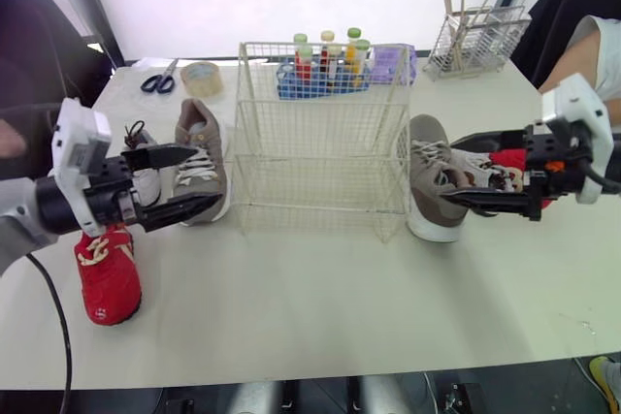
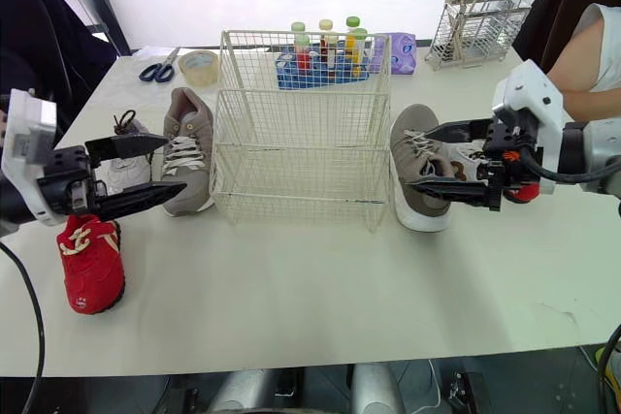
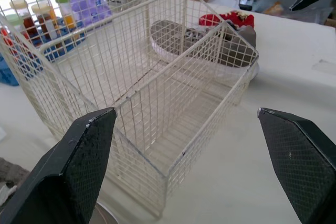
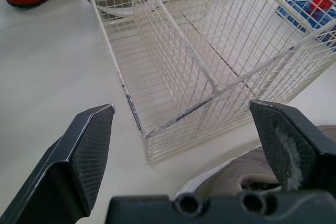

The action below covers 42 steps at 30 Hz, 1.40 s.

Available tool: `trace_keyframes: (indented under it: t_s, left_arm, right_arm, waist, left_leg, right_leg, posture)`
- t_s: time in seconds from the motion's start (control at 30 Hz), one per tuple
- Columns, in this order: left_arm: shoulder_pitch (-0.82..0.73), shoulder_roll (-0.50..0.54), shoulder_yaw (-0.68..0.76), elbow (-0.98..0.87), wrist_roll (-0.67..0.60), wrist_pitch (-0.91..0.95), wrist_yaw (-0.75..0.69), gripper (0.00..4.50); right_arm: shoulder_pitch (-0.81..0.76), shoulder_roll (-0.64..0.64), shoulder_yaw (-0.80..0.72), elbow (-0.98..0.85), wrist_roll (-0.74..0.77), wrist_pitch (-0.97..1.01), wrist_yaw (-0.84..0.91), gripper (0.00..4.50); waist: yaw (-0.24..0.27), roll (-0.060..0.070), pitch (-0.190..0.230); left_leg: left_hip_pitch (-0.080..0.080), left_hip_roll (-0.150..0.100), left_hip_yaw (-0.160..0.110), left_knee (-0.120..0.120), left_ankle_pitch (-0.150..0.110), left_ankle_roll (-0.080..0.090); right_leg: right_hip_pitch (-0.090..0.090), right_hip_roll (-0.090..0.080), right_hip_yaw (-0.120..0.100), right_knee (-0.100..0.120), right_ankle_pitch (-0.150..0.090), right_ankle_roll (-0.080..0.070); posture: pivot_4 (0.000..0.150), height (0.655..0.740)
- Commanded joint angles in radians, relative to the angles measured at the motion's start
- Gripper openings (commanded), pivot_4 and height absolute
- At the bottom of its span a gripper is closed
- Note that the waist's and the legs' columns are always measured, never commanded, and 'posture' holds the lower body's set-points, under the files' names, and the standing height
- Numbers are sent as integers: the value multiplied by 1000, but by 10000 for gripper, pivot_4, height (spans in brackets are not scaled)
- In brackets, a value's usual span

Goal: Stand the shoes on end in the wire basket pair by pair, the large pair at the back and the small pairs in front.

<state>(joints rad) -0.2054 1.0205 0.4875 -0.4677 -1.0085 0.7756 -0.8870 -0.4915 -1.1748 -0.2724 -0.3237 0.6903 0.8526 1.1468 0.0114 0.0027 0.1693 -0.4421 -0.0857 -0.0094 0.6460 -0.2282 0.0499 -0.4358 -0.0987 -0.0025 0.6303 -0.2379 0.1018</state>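
Currently left gripper [image 1: 206,177] and right gripper [image 1: 448,170] gape empty; recommend the right clamps the grey shoe [image 1: 422,167] heel-first, upending it rearward in the wire basket [image 1: 320,191].

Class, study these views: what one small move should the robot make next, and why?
Probably ease the open right gripper onto the large grey shoe beside it and close. The wire basket is empty, and the large pair belongs at the back, so it likely goes in first. This shoe lies right by that gripper.

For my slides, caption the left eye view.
Both open, left claw and right claw flank the empty wire basket, left grey shoe and right grey shoe lying outside.
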Motion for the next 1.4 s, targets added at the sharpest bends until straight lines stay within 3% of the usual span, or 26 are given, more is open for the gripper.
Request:
trace_keyframes:
  t_s: [0.03,0.23,0.53,0.77,1.1,1.23,1.4]
  left_arm:
    - [-27,1,-4,9,10,-22,-12,44552]
    - [-124,-30,-111,55,34,-37,-40,44552]
    - [-246,-80,-239,146,111,-77,-110,44552]
    - [-280,-102,-271,166,152,-93,-134,44552]
    - [-272,-111,-251,133,165,-82,-121,44552]
    - [-266,-110,-242,120,166,-79,-107,45000]
    - [-267,-109,-238,116,164,-77,-98,45000]
  right_arm:
    - [-12,4,-21,-23,-13,3,-71,45000]
    - [-20,78,-25,-53,-82,161,-374,45000]
    - [52,396,-173,-351,-88,585,-788,45000]
    - [176,573,-86,-385,-260,501,-1005,45000]
    - [237,749,-73,-295,-315,396,-1065,45000]
    - [208,800,-82,-273,-315,408,-1086,32356]
    - [163,827,-102,-284,-314,426,-1098,10485]
  waist:
    - [0,0,0]
    - [2,0,0]
    - [1,0,0]
    - [2,-1,0]
    - [1,-2,-1]
    - [-1,-2,-1]
    - [-4,-2,-1]
  left_leg:
    - [0,0,0,0,0,0]
    - [0,0,0,0,0,0]
    - [-1,0,0,0,1,0]
    - [0,-1,0,1,1,0]
    - [4,-1,0,1,3,2]
    - [4,-1,0,0,3,2]
    - [6,-1,0,0,3,1]
  right_leg:
    - [0,0,0,0,0,0]
    - [0,0,0,0,0,0]
    - [-1,1,0,0,0,0]
    - [0,1,0,1,0,1]
    - [5,2,-1,1,2,3]
    - [5,2,0,1,2,4]
    - [6,2,-1,1,2,4]
  posture:
    - [1500,7400]
    - [1500,7400]
    - [1500,7400]
    - [1500,7400]
    - [1500,7400]
    - [1500,7400]
    - [1500,7400]
